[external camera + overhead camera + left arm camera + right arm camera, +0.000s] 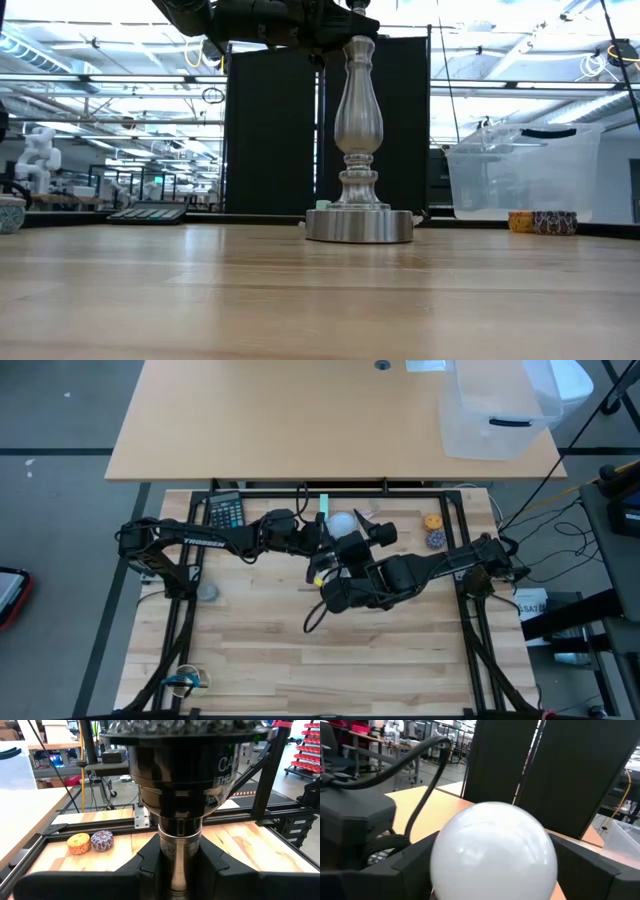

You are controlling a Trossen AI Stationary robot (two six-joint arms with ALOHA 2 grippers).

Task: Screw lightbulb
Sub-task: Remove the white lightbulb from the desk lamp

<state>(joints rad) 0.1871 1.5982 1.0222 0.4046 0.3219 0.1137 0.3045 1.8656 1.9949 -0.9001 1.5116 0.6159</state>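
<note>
The left gripper is clamped on the silver lamp stand's neck just below its black socket. On top of that socket sits the white lightbulb, with the right gripper's spread fingers flanking its globe.

Setting: robotics lab or workshop hall. Behind the black partition panels, which stand past the wooden table, run open ceiling trusses and rows of workbenches. A white robot stands left of the panels; red parts bins on shelving.
</note>
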